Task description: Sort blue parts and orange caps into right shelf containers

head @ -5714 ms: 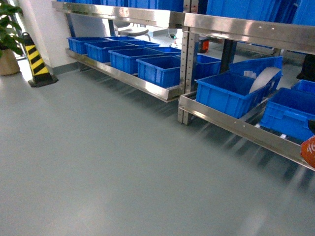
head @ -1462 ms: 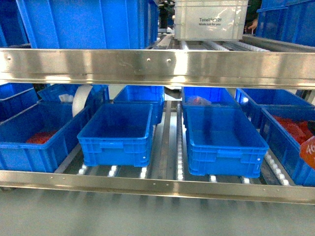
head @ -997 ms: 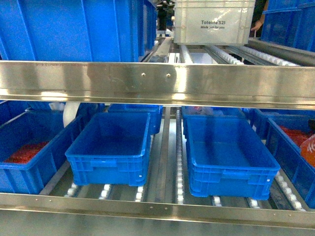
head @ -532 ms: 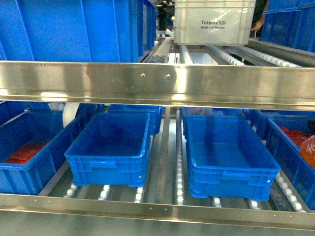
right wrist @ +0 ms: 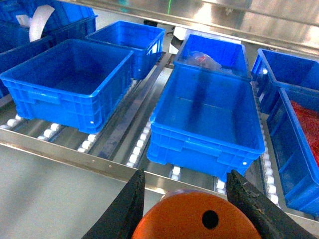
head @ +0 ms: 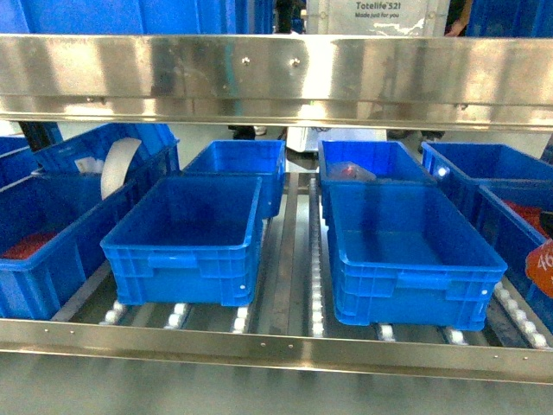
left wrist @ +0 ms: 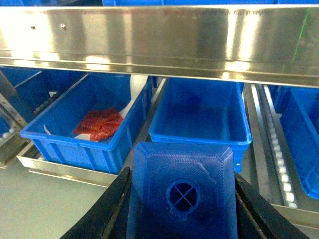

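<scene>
In the left wrist view my left gripper [left wrist: 182,172] is shut on a blue part [left wrist: 182,194], a blue block with a round crossed dimple, held between two black fingers [left wrist: 117,204]. My right gripper [right wrist: 186,179] is shut on an orange cap [right wrist: 197,216] with a small dark hole. That cap shows as an orange sliver [head: 544,268] at the head view's right edge. Both hang in front of the lower shelf, short of the blue crates: an empty one [head: 181,233] left of centre and an empty one [head: 402,251] right of centre.
A steel upper shelf rail [head: 276,78] runs across above the crates and a steel front rail [head: 276,350] below them. The far-left crate [left wrist: 84,129] and far-right crate [right wrist: 304,134] hold red items. More crates sit behind. White rollers [head: 315,285] line the shelf bed.
The upper rail has shifted up in the head view and the back row of crates now shows. Earlier the view swung from open floor to face this shelf.
</scene>
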Robot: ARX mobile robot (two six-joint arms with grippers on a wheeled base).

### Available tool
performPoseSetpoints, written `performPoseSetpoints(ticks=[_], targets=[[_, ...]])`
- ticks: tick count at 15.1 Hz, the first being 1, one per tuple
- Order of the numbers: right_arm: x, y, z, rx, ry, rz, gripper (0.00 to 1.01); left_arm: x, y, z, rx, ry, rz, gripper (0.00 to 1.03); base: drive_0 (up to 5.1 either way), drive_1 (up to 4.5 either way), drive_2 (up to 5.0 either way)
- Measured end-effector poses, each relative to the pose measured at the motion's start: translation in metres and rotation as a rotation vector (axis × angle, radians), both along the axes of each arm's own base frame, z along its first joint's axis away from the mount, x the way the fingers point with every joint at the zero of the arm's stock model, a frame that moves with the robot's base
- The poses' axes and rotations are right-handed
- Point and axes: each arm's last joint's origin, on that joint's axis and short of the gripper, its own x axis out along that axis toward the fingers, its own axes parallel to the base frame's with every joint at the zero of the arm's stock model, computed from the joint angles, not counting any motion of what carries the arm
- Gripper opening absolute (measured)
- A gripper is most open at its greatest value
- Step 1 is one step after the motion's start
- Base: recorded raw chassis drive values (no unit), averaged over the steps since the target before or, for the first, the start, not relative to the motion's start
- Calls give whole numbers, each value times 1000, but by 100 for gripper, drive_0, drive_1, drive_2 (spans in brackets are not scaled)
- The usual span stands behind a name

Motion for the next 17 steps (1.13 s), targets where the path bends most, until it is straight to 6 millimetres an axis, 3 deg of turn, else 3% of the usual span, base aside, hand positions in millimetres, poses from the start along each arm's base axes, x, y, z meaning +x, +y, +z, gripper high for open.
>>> performPoseSetpoints(ticks=[17], targets=[[0, 0, 0, 0, 2, 0, 43, 0, 0, -1, -1, 5, 0, 45, 0, 0, 0]])
